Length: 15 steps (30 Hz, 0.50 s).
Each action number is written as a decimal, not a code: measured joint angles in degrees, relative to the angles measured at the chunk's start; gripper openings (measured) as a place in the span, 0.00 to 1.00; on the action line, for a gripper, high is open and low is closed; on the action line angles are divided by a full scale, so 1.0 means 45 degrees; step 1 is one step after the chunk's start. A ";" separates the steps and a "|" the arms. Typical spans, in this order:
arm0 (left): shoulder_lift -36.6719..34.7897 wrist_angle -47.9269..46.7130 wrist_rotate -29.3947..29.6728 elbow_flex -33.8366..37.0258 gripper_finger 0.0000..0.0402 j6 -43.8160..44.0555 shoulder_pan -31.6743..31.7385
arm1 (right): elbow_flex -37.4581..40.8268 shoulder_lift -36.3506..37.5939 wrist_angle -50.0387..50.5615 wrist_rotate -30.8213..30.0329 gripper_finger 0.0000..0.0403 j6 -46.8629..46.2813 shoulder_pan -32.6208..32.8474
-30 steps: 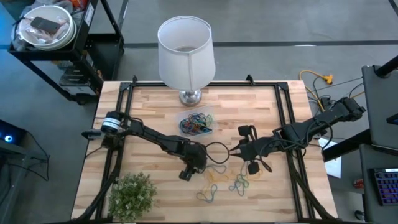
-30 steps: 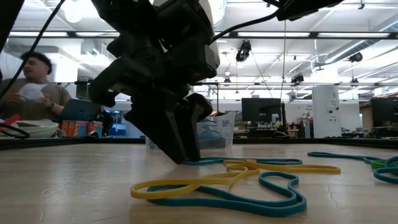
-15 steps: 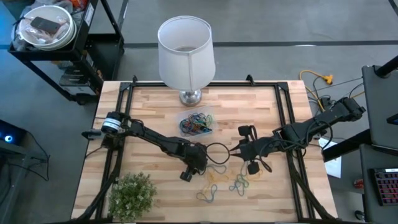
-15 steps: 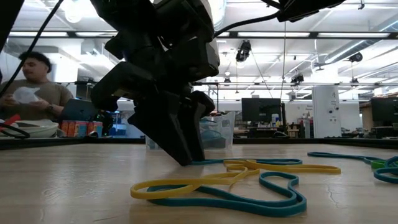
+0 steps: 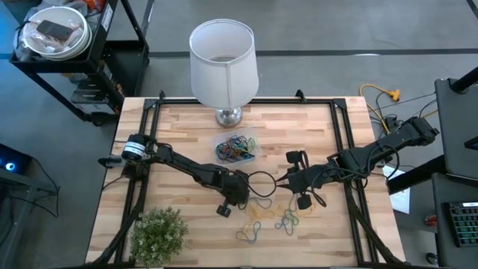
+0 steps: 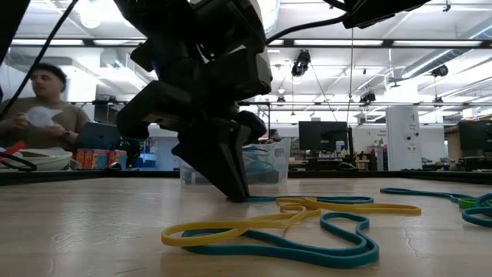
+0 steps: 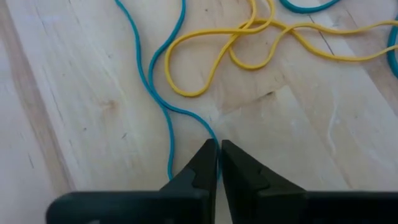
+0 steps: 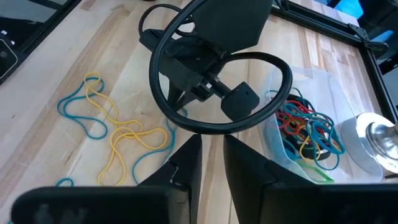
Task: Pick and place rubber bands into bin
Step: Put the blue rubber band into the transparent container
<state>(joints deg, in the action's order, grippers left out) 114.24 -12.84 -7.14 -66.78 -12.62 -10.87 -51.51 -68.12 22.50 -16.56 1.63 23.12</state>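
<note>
1. Table (image 5: 179, 127) – light wood butcher-block top, fills the centre of the high view, black frame rails along its sides.
2. Lamp shade (image 5: 222, 58) – white, upper centre of the high view, on a chrome base (image 5: 228, 116) at the table's far edge.
3. Cart (image 5: 71, 56) – black, upper left corner of the high view, off the table; on it a round white bowl (image 5: 54, 31) holding a dark flat item I can't identify.
4. Potted plant (image 5: 159, 234) – green, lower left of the high view, on the table's near corner.
5. Bin (image 5: 236, 148) – clear tub just below the lamp base in the high view. Holds a tangle of rubber bands (image 8: 308, 129): blue, red, green, yellow, black. A green one lies inside against its near side in the right wrist view.
6. Left gripper (image 7: 219, 157) – centre of the high view, tips down on the wood, fingers pressed together on a thin blue band (image 7: 152, 81) that runs up and away from the tips.
7. Right gripper (image 8: 211, 149) – centre right in the high view, above the table; fingers parallel with a narrow gap, nothing between them.
8. Loose bands – lower centre of the high view, below both grippers: yellow band (image 7: 249, 43) looped next to the blue one, thicker teal band (image 6: 307, 246) under a yellow loop (image 6: 231, 228) in the low view foreground.
9. Person (image 6: 38, 104) – left edge of the low view, seated beyond the table, something white in hand.
</note>
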 joint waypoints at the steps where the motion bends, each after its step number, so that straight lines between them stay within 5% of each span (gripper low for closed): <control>1: -0.0040 -0.0018 0.0054 -0.0020 0.01 0.0000 0.0000 | 0.0000 0.0002 0.0000 0.0000 0.15 -0.0003 0.0001; 7: -0.0790 -0.0165 0.0735 0.0052 0.00 -0.0012 -0.0219 | 0.0000 0.0002 0.0000 0.0000 0.15 -0.0013 -0.0001; 15: -0.1762 -0.1226 0.4353 0.0170 0.00 -0.0044 -0.1249 | 0.0014 -0.0003 0.0111 -0.0005 0.15 -0.0029 -0.0001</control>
<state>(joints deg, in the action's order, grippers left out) 106.31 -18.36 12.45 -66.02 -12.82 -16.49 -51.44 -68.14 23.00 -16.58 1.50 23.11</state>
